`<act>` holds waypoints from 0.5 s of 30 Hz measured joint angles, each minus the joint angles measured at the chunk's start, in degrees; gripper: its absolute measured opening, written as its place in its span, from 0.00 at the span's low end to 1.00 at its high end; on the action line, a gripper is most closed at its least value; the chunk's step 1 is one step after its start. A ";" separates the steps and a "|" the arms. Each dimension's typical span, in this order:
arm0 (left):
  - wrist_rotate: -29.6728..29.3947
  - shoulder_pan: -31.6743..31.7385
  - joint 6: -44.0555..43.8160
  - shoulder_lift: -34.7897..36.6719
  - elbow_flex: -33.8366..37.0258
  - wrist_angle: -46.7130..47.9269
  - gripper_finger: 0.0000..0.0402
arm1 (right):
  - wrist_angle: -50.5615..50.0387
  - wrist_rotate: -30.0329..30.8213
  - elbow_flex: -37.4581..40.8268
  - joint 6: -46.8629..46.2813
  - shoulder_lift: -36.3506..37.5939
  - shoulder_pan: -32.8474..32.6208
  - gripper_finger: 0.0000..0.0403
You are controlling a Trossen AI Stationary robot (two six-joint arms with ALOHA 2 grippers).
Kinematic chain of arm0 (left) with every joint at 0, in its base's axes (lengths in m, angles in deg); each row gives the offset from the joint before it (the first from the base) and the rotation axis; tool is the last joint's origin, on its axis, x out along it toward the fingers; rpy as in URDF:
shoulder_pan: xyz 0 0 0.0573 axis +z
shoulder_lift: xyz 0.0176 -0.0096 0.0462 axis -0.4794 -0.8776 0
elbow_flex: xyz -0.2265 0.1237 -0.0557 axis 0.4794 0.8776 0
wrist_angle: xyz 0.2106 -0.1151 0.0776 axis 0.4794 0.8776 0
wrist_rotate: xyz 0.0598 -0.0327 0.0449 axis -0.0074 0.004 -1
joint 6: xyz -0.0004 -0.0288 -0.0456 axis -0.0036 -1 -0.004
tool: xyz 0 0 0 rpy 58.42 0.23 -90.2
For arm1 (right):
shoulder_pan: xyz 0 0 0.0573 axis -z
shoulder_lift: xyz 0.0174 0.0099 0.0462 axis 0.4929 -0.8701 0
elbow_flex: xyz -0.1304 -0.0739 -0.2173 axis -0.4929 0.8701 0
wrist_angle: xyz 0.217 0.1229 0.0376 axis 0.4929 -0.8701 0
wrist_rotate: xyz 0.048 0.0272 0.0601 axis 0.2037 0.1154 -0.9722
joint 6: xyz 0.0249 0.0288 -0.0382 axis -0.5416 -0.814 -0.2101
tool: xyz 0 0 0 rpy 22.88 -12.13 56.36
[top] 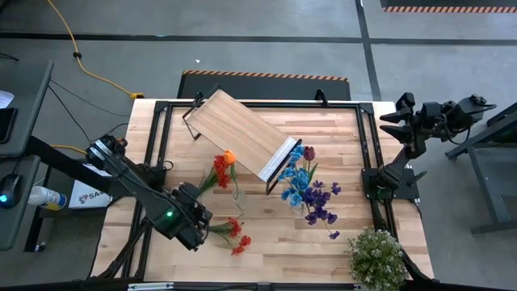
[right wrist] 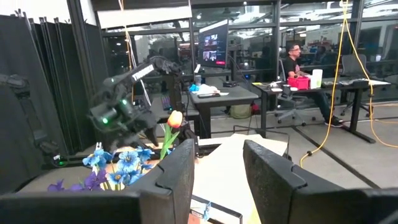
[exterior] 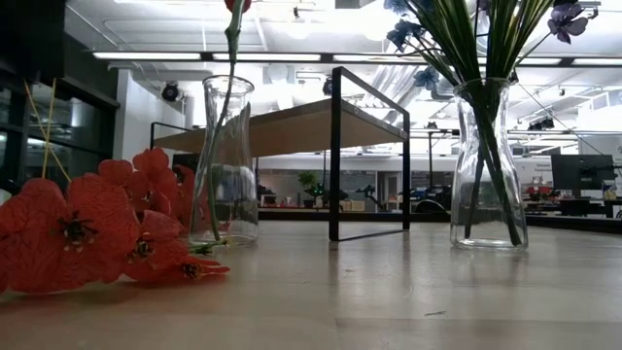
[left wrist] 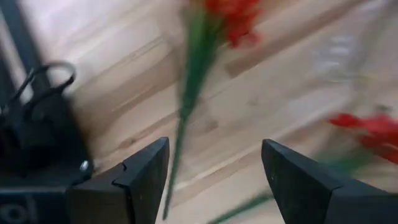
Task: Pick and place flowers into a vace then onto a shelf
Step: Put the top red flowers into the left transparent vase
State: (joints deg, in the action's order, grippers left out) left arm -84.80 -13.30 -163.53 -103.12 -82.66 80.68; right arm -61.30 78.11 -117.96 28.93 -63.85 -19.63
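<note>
Left gripper [left wrist: 214, 180], jaws spread & empty, hangs over the thin green plastic stem of a red cloth flower [left wrist: 186, 106] lying flat on striped wood tabletop [top: 275, 242], stem between & just ahead of fingers, so drop straight, pinch mid-stem, w/ clear glass vase [top: 237, 194] near; right gripper [right wrist: 217, 168] parked well apart, part-open, empty.

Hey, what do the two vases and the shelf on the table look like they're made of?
Both vases look like clear glass: the left vase and the right vase let stems and the room show through and catch glossy highlights. The shelf looks like a light wood or wood-look board with visible grain, matte; whether solid or laminate is unclear. Its frame ends look like thin black metal bar.
</note>
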 joint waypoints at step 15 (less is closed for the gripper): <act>-0.25 0.34 5.31 -0.01 4.97 -5.94 0.83 | 4.64 0.00 0.00 -0.04 0.00 0.01 0.32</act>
State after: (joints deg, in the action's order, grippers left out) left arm -85.04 -12.96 -158.22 -103.13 -77.69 74.73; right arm -56.66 78.11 -117.96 28.89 -63.85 -19.62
